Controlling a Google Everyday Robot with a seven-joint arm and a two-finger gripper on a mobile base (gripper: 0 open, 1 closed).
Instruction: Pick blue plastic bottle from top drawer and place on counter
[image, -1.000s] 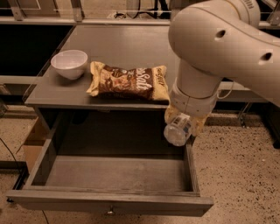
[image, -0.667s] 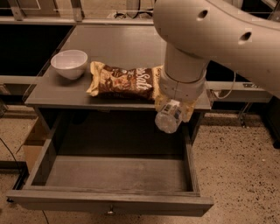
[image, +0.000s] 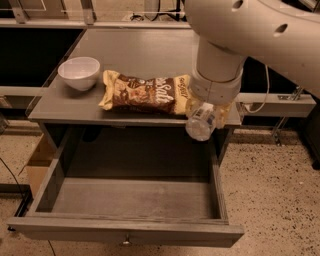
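- The robot's white arm (image: 250, 30) reaches down from the upper right, its gripper (image: 205, 116) hanging at the front right corner of the desk (image: 135, 47).
- The gripper is clamped on the blue plastic bottle (image: 200, 127), with yellowish fingers (image: 190, 106) showing on either side of it.
- The bottle is off every surface: it hangs tilted in front of the desk's front edge, above the right rear part of the open top drawer (image: 125, 232).
- The drawer is pulled fully out toward the camera, its grey floor bare and a small knob (image: 126, 242) at the middle of its front panel.
- On the desk, a brown and yellow chip bag (image: 142, 93) lies flat near the front edge, its right end just beside the gripper.
- A white bowl (image: 79, 73) stands upright to the left of the bag, close to it but apart.
- A speckled floor (image: 270, 190) surrounds the desk, and a tan cardboard box (image: 37, 162) sits below its left side.
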